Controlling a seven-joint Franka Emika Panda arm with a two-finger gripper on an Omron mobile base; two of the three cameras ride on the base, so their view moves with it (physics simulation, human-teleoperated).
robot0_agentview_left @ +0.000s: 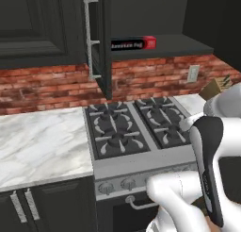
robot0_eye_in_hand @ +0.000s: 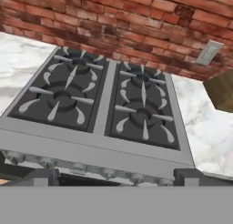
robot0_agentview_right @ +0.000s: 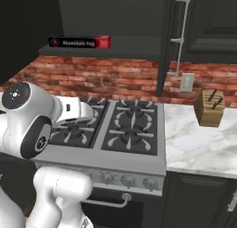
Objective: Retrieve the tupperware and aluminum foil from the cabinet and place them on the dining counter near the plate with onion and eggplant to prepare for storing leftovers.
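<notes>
a steel stove (robot0_agentview_left: 127,132) with four black burner grates sits in the middle of a white-grey marble counter (robot0_agentview_left: 37,146), which runs off to both sides of it. knobs (robot0_agentview_left: 117,184) line the stove's front edge above an oven handle (robot0_agentview_left: 141,205). dark lower doors (robot0_agentview_left: 47,207) with silver handles stand under the counter to the left. a red brick wall (robot0_agentview_left: 47,85) backs the counter, with a pale outlet (robot0_agentview_right: 186,82) set in it to the right of the stove. a wooden knife block (robot0_agentview_right: 209,107) stands on the counter below the outlet, near the wall.

above the stove the black cabinet (robot0_agentview_left: 37,28) is open: its door (robot0_agentview_left: 101,42) swings out toward the room, edge-on, with a long silver bar handle (robot0_agentview_left: 89,37) on it. on the cabinet's bottom shelf (robot0_agentview_left: 179,47) lies the foil (robot0_agentview_left: 133,44), a long black box with a red right end and pale lettering, lying lengthwise along the front of the shelf. the tupperware cannot be made out inside the dark cabinet.

the white arm (robot0_agentview_right: 32,125) is folded low in front of the stove. in the hand view the gripper (robot0_eye_in_hand: 116,176) looks down over the burners, its two dark fingertips (robot0_eye_in_hand: 43,176) set far apart at the bottom corners, spread as wide as they go. nothing sits between them and they touch nothing.
</notes>
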